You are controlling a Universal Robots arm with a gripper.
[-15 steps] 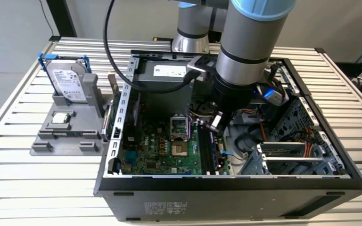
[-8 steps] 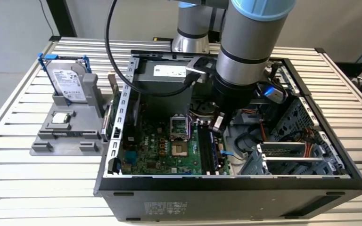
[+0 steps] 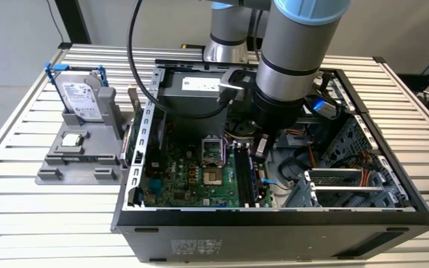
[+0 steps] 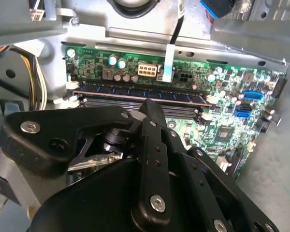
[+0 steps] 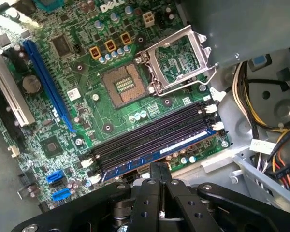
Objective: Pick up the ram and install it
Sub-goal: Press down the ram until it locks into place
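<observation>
One gripper (image 3: 261, 149) hangs straight down from the upright arm (image 3: 298, 50) inside the open computer case (image 3: 274, 215), its fingers (image 5: 159, 176) pressed together just above the ram (image 5: 157, 151). In the first wrist view the ram (image 4: 140, 93) lies along the outermost memory slot on the green motherboard (image 5: 82, 96), beside the open processor socket (image 5: 123, 87).

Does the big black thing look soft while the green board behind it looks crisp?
In both wrist views the pincer sits right at the lens, yet it looks sharp; the motherboard is sharp too. In the exterior view, the arm shades the case interior.
</observation>
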